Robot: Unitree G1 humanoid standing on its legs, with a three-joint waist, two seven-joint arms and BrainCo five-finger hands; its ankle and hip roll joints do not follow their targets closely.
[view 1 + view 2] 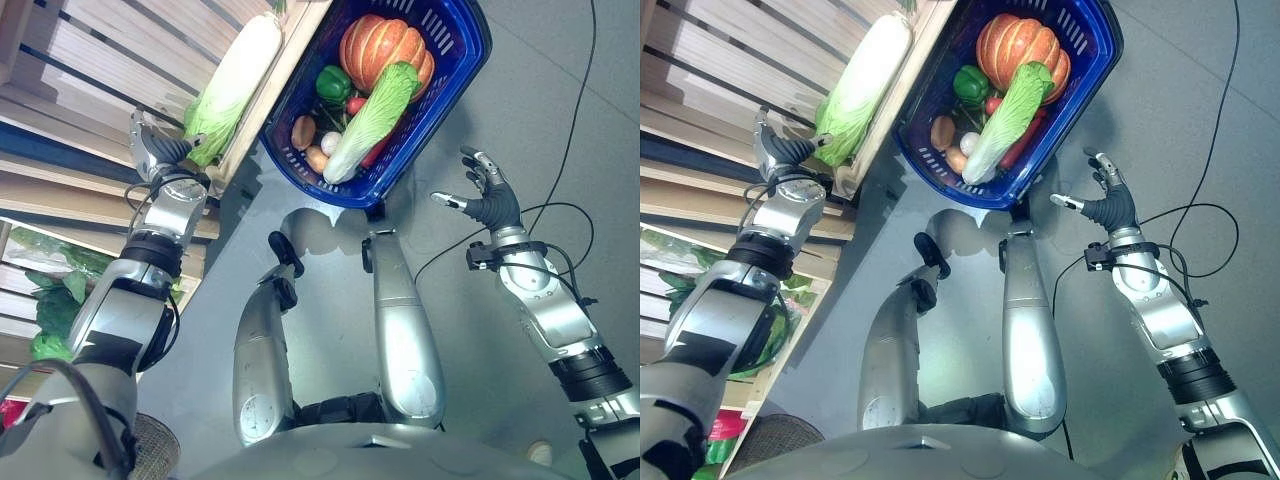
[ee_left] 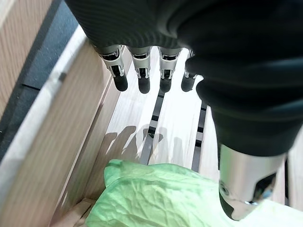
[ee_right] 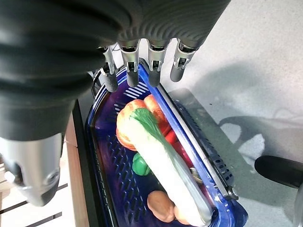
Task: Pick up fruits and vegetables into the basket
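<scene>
A blue basket [image 1: 452, 88] stands on the grey floor and holds an orange pumpkin [image 1: 380, 45], a long napa cabbage [image 1: 375, 120], a green pepper [image 1: 333, 83], a brown potato [image 1: 304, 131] and a few smaller pieces. A second napa cabbage [image 1: 235, 80] lies on the slatted wooden shelf [image 1: 100, 50] left of the basket. My left hand [image 1: 155, 150] hovers at its leafy green end [image 2: 156, 198], open with straight fingers [image 2: 142, 75]. My right hand [image 1: 490, 200] hangs open over the floor to the right of the basket [image 3: 94, 137], holding nothing.
The shelf's raised wooden edge [image 1: 270, 90] runs between the cabbage and the basket. Lower shelves at the left carry green leafy vegetables [image 1: 50, 300]. A woven wicker thing [image 1: 155, 440] stands at the lower left. Bare floor [image 1: 560, 120] lies right of the basket.
</scene>
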